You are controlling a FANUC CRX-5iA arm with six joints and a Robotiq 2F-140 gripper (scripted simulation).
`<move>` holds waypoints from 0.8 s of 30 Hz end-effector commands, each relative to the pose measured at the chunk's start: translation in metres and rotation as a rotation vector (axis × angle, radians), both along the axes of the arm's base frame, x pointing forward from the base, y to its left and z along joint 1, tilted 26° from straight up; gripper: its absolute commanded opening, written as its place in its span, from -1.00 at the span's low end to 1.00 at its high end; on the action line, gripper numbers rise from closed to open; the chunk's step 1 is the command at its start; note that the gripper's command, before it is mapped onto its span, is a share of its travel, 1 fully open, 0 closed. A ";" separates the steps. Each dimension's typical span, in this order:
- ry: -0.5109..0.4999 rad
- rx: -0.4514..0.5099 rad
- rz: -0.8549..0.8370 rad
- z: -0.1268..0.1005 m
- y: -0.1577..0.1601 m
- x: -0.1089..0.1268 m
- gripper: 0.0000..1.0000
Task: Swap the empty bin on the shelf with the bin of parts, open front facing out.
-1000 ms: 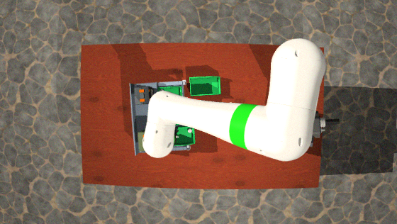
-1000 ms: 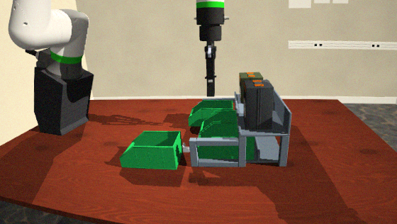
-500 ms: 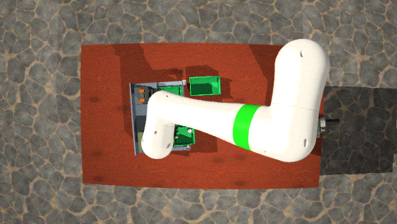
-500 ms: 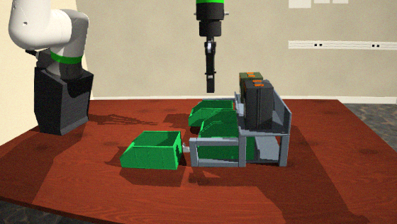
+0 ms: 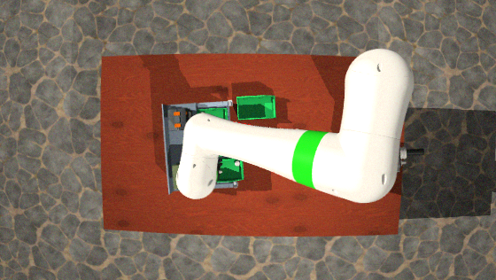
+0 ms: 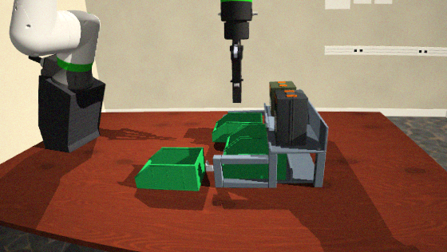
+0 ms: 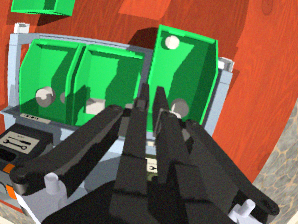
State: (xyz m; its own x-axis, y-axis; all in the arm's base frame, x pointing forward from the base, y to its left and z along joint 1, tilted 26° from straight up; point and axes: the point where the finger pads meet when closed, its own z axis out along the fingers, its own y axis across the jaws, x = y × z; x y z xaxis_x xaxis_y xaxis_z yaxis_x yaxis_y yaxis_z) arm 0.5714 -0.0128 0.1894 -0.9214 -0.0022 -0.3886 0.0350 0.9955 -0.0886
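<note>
Exterior view: clenched fingers point(image 6: 236, 95) hang above the shelf point(image 5: 166, 151) point(image 6: 272, 171) point(image 7: 215, 107), grasping nothing
The empty bin point(image 5: 256, 107) point(image 6: 172, 175) point(image 7: 42, 6) stands upright near left on the bench point(image 5: 133, 208) point(image 6: 140, 223) point(image 7: 245, 125); the parts bin point(image 5: 232, 170) point(image 6: 217, 134) point(image 7: 192, 70) juts from the shelf's far end

The gripper point(image 6: 237, 100) point(image 7: 150, 95) has risen, so its fingertips stand higher over the green bins point(image 6: 247, 145) point(image 7: 107, 75) below it than a second ago; most of that lift came in the first half second, with only a slight rise since. In the exterior view, the white arm section above the gripper has slipped out of the picture's top. From above, the arm's green band point(image 5: 309, 159) and elbow point(image 5: 369, 177) have shifted farther from the gripper's end
</note>
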 end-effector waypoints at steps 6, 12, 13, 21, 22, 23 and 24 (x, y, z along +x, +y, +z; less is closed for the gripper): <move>-0.002 0.000 0.000 0.001 0.000 0.000 -0.80; -0.002 0.000 0.000 0.001 0.000 0.000 -0.80; -0.002 0.000 0.000 0.001 0.000 0.000 -0.80; -0.002 0.000 0.000 0.001 0.000 0.000 -0.80; -0.002 0.000 0.000 0.001 0.000 0.000 -0.80; -0.002 0.000 0.000 0.001 0.000 0.000 -0.80; -0.002 0.000 0.000 0.001 0.000 0.000 -0.80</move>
State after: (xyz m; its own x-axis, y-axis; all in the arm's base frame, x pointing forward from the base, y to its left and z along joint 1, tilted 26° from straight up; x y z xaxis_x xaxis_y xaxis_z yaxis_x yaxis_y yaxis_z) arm 0.5713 -0.0127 0.1896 -0.9214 -0.0022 -0.3886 0.0350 0.9955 -0.0886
